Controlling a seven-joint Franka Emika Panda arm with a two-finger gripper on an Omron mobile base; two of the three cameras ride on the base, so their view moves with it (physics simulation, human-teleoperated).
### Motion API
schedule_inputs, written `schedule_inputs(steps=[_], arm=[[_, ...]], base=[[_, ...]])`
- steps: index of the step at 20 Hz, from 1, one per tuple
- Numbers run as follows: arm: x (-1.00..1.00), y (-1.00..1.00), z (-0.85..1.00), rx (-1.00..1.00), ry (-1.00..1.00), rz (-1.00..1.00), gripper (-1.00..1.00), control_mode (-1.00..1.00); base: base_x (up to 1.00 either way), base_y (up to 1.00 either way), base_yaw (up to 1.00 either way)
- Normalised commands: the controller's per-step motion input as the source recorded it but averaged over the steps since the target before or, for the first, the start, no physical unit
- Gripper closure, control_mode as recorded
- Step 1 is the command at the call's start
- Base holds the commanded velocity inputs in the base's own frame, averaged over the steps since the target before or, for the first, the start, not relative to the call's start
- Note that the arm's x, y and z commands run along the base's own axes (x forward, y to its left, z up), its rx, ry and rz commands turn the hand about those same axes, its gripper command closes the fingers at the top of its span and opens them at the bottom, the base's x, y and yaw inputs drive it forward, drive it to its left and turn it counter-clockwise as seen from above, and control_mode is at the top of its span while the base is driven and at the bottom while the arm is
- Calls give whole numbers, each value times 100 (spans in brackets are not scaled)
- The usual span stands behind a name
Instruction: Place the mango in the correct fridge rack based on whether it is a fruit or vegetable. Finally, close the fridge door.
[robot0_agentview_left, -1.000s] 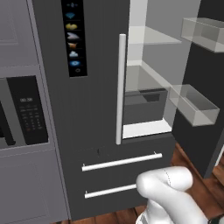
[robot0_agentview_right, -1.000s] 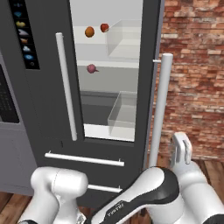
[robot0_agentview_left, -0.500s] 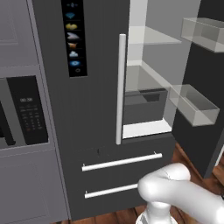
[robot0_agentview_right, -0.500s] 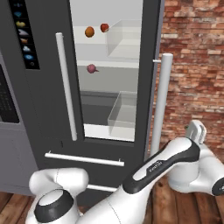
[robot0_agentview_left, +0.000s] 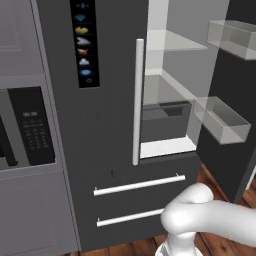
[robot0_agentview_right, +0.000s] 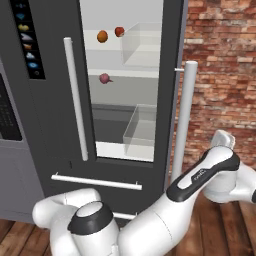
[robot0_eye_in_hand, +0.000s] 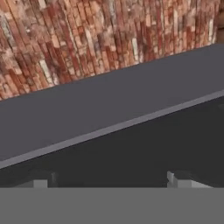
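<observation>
Currently: fridge (robot0_agentview_left: 100, 150) stands w/ its right-side fridge door (robot0_agentview_left: 227, 160) swung open; door bins (robot0_agentview_left: 220, 119) face inward. Upper fridge rack (robot0_agentview_right: 145, 71) carries the mango (robot0_agentview_right: 102, 36), just beside a small red fruit (robot0_agentview_right: 119, 31); pinkish-red ball (robot0_agentview_right: 104, 78) sits one level below. Mango looks placed, so closing the door is prob. the step left. Hand (robot0_eye_in_hand: 107, 180) is spread wide, holding nothing, close to a dark grey panel w/ brick wall (robot0_eye_in_hand: 87, 39) behind it, likely the door's outer face.

Risks (judgement):
- Hand is near flat to the panel; a push could skid off the smooth face.
- A fast swing could jolt the rack, and round fruit may roll.
- Arm elbow is low beside the bar handle (robot0_agentview_right: 186, 115) and may snag it.

View diffs: right base view shows fruit and handle; left base view shows bins and rack (robot0_agentview_left: 175, 42) but fruit is hidden by the other door; hand view gives the panel closeness.
</observation>
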Motion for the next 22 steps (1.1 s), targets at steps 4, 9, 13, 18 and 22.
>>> schedule_inputs(steps=[4, 9, 13, 18, 22], arm=[[10, 61, 1, 1, 0, 16, -100, -100], [0, 79, 9, -3, 0, 9, -100, -100], [0, 98, 6, -9, 0, 7, -100, -100], [0, 95, 8, -7, 0, 8, -100, -100], [0, 91, 2, -5, -1, 8, -100, -100]], base=[[0, 0, 0], [0, 0, 0], [0, 0, 0], [0, 0, 0], [0, 0, 0]])
